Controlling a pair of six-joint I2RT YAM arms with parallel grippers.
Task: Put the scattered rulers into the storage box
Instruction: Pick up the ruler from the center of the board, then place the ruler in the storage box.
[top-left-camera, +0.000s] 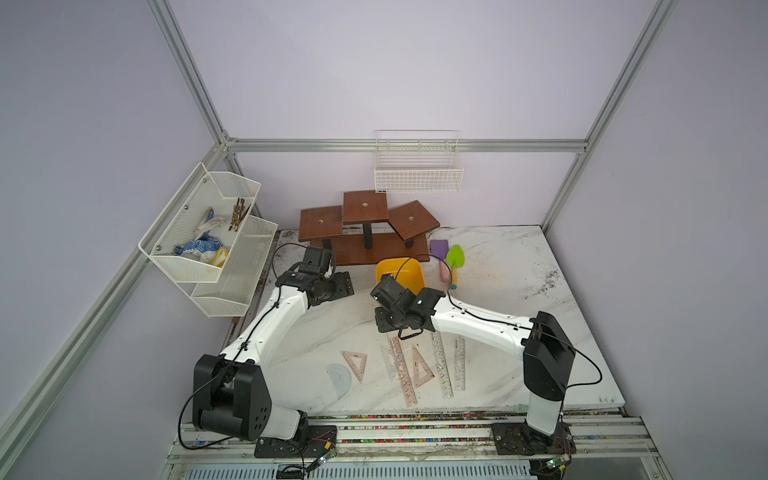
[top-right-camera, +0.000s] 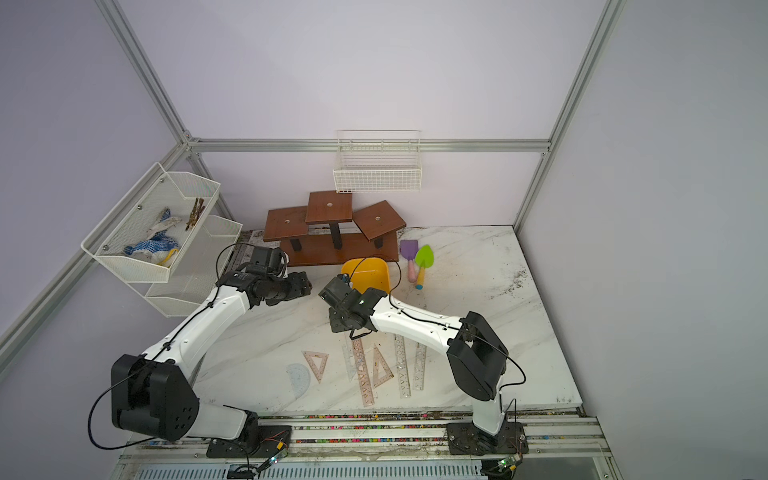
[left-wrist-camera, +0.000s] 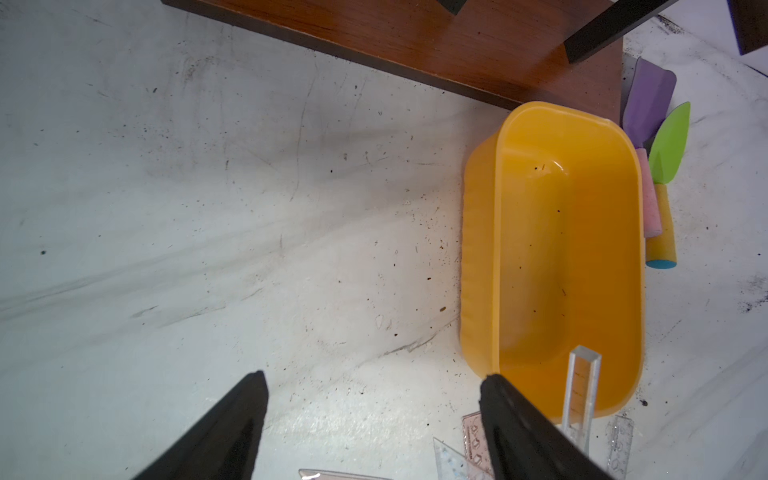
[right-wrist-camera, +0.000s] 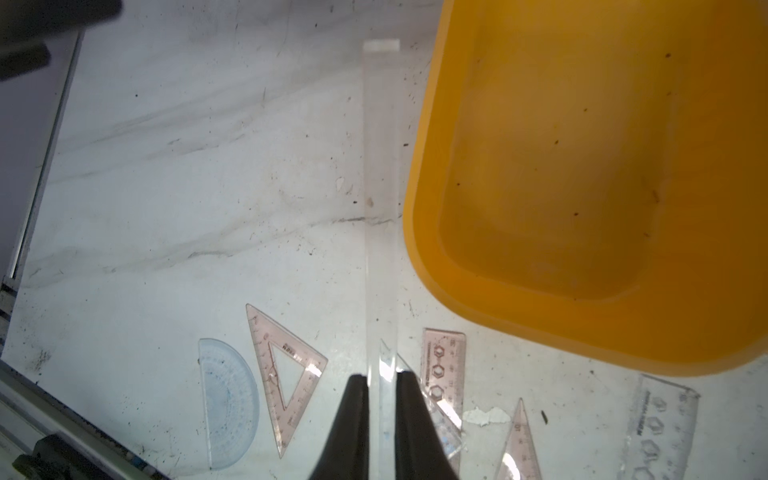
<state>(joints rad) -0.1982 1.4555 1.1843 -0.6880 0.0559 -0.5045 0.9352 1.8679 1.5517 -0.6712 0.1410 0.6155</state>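
The right tool (right-wrist-camera: 382, 386) is clenching one end of a clear ruler (right-wrist-camera: 380, 187), holding it lengthwise beside the rim of the storage box (right-wrist-camera: 419, 208), probably so it can slide in along the long side. The left tool (left-wrist-camera: 372, 378) is hanging released and empty over the counter (left-wrist-camera: 208, 208); the other rulers (top-left-camera: 404, 370) are lying flat nearby.
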